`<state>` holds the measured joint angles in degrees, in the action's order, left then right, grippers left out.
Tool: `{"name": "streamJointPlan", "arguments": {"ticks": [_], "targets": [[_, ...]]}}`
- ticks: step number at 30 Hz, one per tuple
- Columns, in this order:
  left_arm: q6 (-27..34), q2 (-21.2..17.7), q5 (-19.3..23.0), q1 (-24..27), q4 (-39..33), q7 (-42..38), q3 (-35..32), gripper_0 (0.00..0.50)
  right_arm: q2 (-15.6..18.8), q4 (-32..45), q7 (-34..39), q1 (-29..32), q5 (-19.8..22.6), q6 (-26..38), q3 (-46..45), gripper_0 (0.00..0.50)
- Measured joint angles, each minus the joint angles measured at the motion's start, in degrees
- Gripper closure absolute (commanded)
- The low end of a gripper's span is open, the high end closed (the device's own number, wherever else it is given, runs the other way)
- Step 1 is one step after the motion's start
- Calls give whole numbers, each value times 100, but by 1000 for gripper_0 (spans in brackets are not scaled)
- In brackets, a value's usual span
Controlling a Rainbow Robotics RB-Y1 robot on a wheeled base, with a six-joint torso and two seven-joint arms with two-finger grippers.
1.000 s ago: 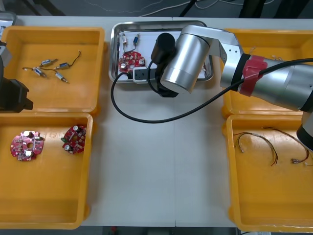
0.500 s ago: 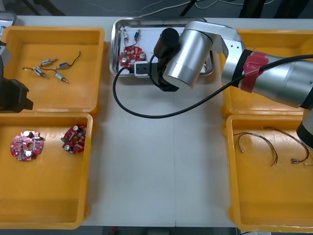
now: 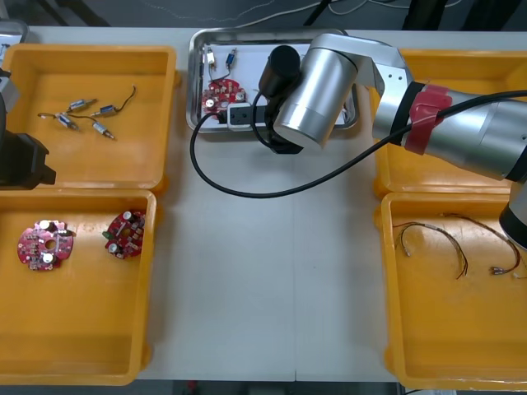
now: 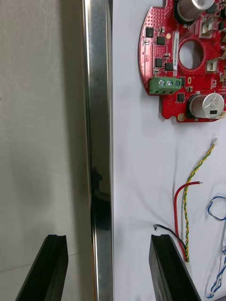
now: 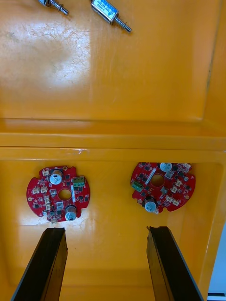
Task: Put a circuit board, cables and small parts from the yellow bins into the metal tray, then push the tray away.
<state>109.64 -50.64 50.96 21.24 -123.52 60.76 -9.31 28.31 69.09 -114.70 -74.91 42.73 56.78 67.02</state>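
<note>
Right tool (image 4: 108, 237): down at the rim of the metal tray (image 4: 96, 117) on the robot's side. Fingers spread wide, pinching nothing. The shiny rim runs straight between them, with one finger (image 4: 52, 268) over bare table (image 4: 37, 117) and the other over the tray's white inside. Cannot tell whether either finger touches the rim.

Inside the tray:
- A round red circuit board (image 4: 188, 61) lies flat ahead of the inner finger, well past its tip.
- A red and yellow cable (image 4: 195, 178) lies nearer, its end just beside that fingertip.
- A blue and white cable (image 4: 215, 209) lies next to it, on the side away from the rim.
- Seen from above, two small metal parts (image 3: 221, 58) sit beyond the board, toward the tray's far edge.

Left tool (image 5: 106, 230): hangs over the nearer left yellow bin (image 3: 74, 329). Fingers spread, nothing between them. Two more circuit boards (image 5: 59, 193) lie flat on the bin floor just past the fingertips, one ahead of each finger and apart from each other. Across the bin wall beyond them, loose metal pieces (image 5: 110, 11) lie in the farther left bin (image 3: 90, 164).

Well away from both tools, the nearer right bin (image 3: 445, 329) holds a few thin loose cables (image 3: 432, 243).
</note>
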Motion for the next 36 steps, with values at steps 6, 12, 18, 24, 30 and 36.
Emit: {"name": "streamJointPlan", "arguments": {"ticks": [6,12,18,24,30,36], "targets": [[0,0,0,0,0,0,0,0,0,173,0,-40,170,594,-63,0],[0,0,0,0,0,0,0,0,0,513,0,-40,176,1418,-451,0],[0,0,0,0,0,1,0,0,0,825,1,-35,182,2259,-1071,0],[0,0,0,0,-1,1,0,0,9,1357,202,99,183,3084,-1800,0],[0,0,0,0,-1,1,0,0,145,2306,1214,392,180,3740,-2248,0],[0,0,0,-2,-2,1,0,0,402,3375,1882,853,180,4376,-2805,0]]}}
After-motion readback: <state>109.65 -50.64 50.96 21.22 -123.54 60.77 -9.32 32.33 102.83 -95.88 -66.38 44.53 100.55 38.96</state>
